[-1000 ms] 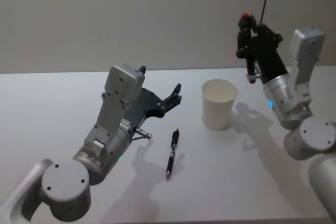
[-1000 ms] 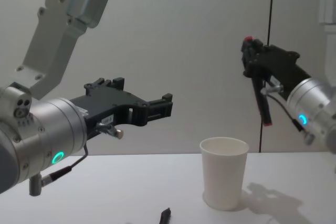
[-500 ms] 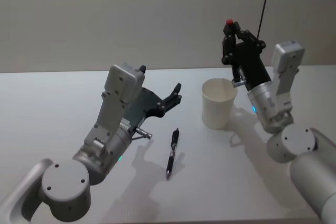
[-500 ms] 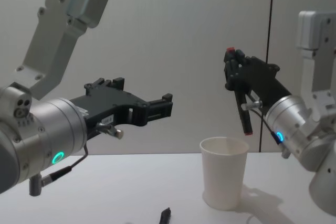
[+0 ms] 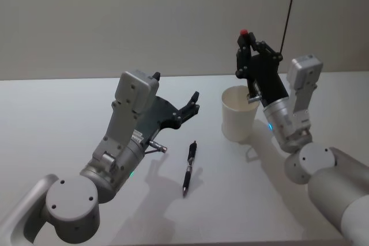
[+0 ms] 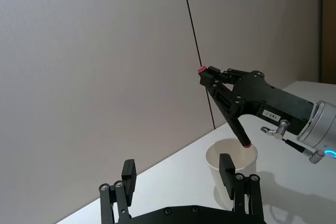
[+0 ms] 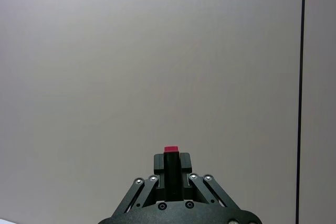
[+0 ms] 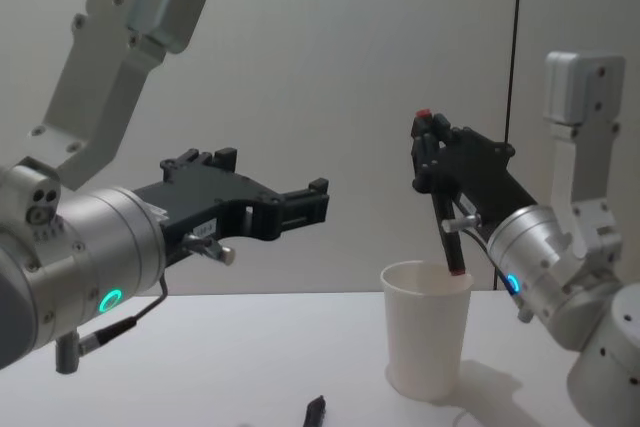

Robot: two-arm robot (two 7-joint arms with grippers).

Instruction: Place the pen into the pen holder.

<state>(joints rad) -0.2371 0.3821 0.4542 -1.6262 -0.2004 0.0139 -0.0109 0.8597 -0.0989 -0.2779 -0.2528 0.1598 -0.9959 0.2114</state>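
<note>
My right gripper (image 5: 245,50) is shut on a black pen (image 8: 446,232) with red ends, gripping it near its top. The pen hangs tilted over the pen holder (image 5: 238,116), a white paper cup, and its lower tip sits at the cup's mouth (image 8: 428,277). The left wrist view shows that pen (image 6: 236,126) slanting down to the cup (image 6: 231,161). A second black pen (image 5: 189,168) lies flat on the table in front of the cup, to its left. My left gripper (image 5: 193,105) hovers open above the table, left of the cup, holding nothing.
The white table (image 5: 57,113) carries just the cup and the lying pen. A plain wall stands behind it, with a thin black vertical line (image 8: 515,67) running down it behind my right arm.
My right gripper has carried its pen leftward and down, from right of the cup to above it; the pen's lower tip now meets the cup's mouth. The left arm stayed still.
</note>
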